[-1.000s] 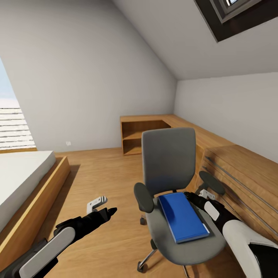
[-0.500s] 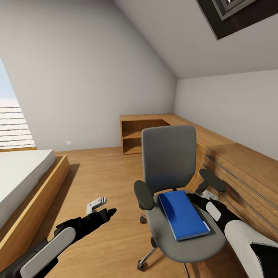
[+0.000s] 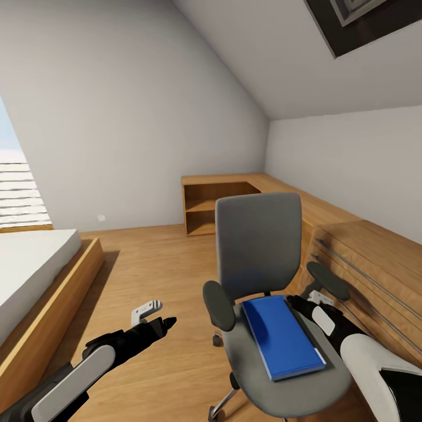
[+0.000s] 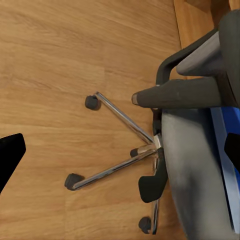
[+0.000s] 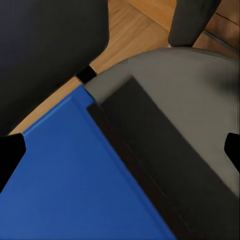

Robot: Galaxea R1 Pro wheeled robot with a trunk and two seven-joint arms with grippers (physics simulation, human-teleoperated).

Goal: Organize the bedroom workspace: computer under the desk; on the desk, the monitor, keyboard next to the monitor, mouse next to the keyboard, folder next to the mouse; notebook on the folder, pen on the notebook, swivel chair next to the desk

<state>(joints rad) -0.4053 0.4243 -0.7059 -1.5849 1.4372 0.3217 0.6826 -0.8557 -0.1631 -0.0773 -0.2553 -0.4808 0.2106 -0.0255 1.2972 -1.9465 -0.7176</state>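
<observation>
Oak floor (image 3: 164,275) is seen beneath the open left gripper (image 3: 153,315); beside the open right gripper (image 3: 306,300), the folder (image 3: 283,336) is seen on the swivel chair (image 3: 258,246).

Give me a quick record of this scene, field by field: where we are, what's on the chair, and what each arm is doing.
place: attic bedroom with sloped grey walls and oak floor
chair: grey, facing the robot, beside an oak drawer unit
on the seat: blue folder lying flat, with its dark shadow beside it
left gripper: open, above the bare floor, apart from the chair
right gripper: open, low over the seat at the folder's far corner, holding nothing
bed: at the left, white top
shelf unit: oak, in the far corner
</observation>
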